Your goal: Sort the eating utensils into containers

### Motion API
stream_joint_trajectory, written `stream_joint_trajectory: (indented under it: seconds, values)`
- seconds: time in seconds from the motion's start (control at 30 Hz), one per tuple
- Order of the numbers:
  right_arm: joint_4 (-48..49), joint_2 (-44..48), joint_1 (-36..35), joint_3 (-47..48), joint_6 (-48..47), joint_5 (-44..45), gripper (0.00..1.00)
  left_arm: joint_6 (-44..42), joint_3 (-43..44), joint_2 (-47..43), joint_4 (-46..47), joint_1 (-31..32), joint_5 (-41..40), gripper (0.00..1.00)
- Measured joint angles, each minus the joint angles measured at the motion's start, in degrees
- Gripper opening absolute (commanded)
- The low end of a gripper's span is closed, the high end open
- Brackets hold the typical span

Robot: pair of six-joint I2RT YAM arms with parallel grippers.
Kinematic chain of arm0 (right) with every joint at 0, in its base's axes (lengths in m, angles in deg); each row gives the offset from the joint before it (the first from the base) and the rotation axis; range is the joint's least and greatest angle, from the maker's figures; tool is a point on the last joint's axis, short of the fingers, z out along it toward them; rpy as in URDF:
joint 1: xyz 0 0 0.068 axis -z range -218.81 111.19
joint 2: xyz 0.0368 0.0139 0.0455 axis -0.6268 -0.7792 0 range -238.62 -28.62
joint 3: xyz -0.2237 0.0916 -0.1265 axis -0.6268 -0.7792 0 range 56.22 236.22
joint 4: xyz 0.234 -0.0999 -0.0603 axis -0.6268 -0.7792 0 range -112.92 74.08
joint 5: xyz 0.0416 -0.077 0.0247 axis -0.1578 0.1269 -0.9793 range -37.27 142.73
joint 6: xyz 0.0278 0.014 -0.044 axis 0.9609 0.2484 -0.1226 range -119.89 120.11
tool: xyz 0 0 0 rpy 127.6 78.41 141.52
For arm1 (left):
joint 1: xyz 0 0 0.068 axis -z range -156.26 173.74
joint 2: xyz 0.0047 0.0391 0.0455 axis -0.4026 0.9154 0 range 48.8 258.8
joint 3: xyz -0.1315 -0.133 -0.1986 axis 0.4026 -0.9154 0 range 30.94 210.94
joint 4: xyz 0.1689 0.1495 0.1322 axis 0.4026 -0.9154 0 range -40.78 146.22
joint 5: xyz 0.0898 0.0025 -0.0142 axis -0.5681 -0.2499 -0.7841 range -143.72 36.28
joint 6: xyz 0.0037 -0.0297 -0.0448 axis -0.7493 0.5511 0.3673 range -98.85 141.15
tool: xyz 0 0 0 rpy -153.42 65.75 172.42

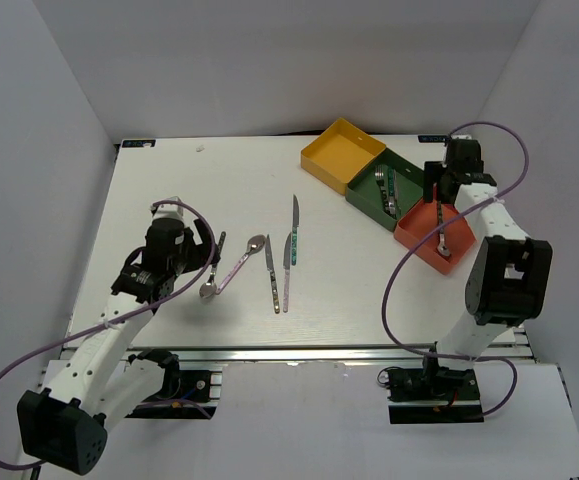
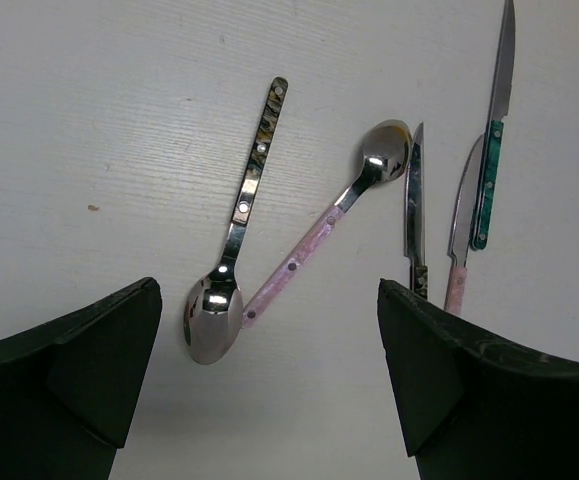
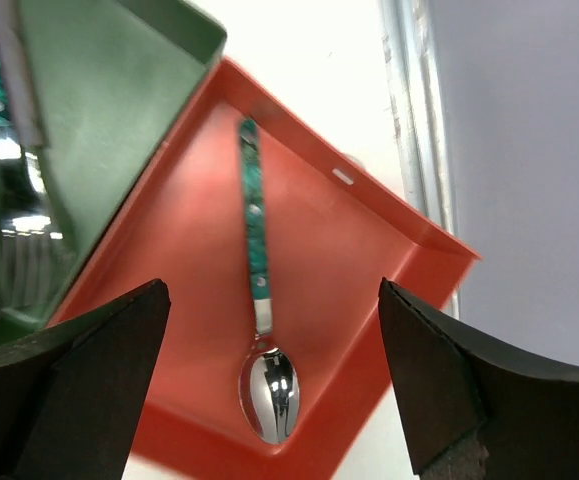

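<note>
Five eating utensils lie on the table: a dark patterned-handled spoon (image 1: 212, 270) (image 2: 239, 225), a pink-handled spoon (image 1: 241, 260) (image 2: 324, 225), a dark-handled knife (image 1: 270, 275) (image 2: 415, 205), a pink-handled knife (image 1: 287, 270) (image 2: 461, 230) and a teal-handled knife (image 1: 295, 230) (image 2: 493, 130). My left gripper (image 1: 194, 268) (image 2: 269, 400) hangs open just short of the two spoons, holding nothing. The containers stand in a row: yellow (image 1: 341, 152), green (image 1: 409, 190) (image 3: 119, 120) with forks (image 1: 384, 190), and red-orange (image 1: 414, 245) (image 3: 369, 260). A teal-handled spoon (image 1: 445, 245) (image 3: 259, 250) lies in the red-orange one, below my open right gripper (image 1: 437, 200) (image 3: 274, 380).
The trays sit near the table's right edge (image 3: 414, 150), beside the grey side wall. The right arm's upright link (image 1: 507, 275) stands close to the red-orange tray. White walls close in the back and both sides.
</note>
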Motion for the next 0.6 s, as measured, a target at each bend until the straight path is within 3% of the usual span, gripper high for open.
stream_joint_trajectory:
  seconds: [0.1, 0.23, 0.33, 0.43, 0.6]
  values:
    - [-1.42, 5.79, -3.61, -0.11, 2.60, 2.64, 0.89, -0.04, 0.02, 1.11, 0.00, 0.00, -0.24, 0.98]
    - [-0.02, 16.00, -17.33, -3.28, 6.80, 8.66, 0.89, -1.09, 2.10, 5.97, -0.26, 0.04, 0.85, 0.97]
    - [1.18, 22.64, -23.91, -7.85, 11.39, 0.11, 0.89, -3.21, 5.99, 12.39, -0.11, 0.22, 4.68, 0.97]
    - [1.03, 26.38, -22.95, -12.57, 15.72, -7.58, 0.84, -5.66, 11.32, 21.38, 0.00, 1.68, 7.85, 0.95]
    - [-0.22, 30.82, -23.91, -19.65, 20.44, -16.09, 0.75, -8.68, 18.58, 38.14, 0.68, 5.40, 8.35, 0.84]
